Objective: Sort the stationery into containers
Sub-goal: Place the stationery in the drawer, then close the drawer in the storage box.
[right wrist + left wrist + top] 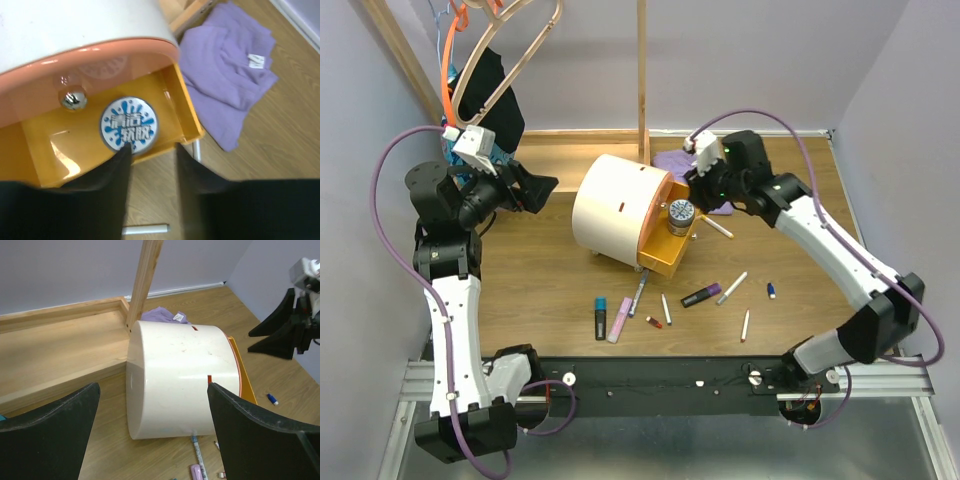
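Stationery (pixel 701 295) lies strewn on the table (pixel 540 280) near the arms, from a pink marker (pixel 620 320) across thin white pens (pixel 666 308) to a small blue piece (pixel 772 290). At the left, the left gripper (pixel 153 389) gapes wide, apart from the cream drum (pixel 615 205). A wooden post (pixel 642 80) rises just behind the drum, beside a wooden tray (pixel 60 340). The drum's orange drawer (pixel 670 255) stands open, holding the round tin (pixel 128 125). The right gripper (pixel 152 149) hovers at the drawer's front rim, fingers narrowly parted, perhaps touching it. A purple cloth (pixel 225 75) lies behind the drawer.
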`<state>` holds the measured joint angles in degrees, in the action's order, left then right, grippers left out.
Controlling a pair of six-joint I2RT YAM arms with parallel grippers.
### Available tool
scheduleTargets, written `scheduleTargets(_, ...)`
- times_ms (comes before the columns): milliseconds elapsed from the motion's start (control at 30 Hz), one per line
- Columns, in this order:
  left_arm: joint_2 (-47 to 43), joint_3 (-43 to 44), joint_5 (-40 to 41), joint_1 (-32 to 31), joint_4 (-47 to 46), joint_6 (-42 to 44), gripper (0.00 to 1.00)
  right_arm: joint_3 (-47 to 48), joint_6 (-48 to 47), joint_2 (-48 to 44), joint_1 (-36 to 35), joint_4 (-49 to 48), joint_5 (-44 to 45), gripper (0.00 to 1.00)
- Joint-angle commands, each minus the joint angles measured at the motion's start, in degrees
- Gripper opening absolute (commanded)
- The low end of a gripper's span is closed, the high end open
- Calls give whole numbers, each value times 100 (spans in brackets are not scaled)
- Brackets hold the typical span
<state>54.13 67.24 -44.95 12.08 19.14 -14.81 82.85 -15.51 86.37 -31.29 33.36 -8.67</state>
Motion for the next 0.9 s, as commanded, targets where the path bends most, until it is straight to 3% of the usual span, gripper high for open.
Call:
scheduleTargets(0,185,34,55,-257,-24,162,95,-365,189,-673,307,337,129,6)
scheduleTargets(33,229,35,117,-293,11,197,94,-575,197,-787,325,346,137,1)
scheduleTargets(267,774,140,803,-417,468,540,78,-1112,92,-753,404,399,-205,1)
scheduleTargets(467,1073,184,1313,-513,793,883,77,-1069,30,-516,404,425,-547,1)
scheduleTargets(867,1416,-115,1304,-803,741,1103,78,-604,355,46,395,443,-1365,1)
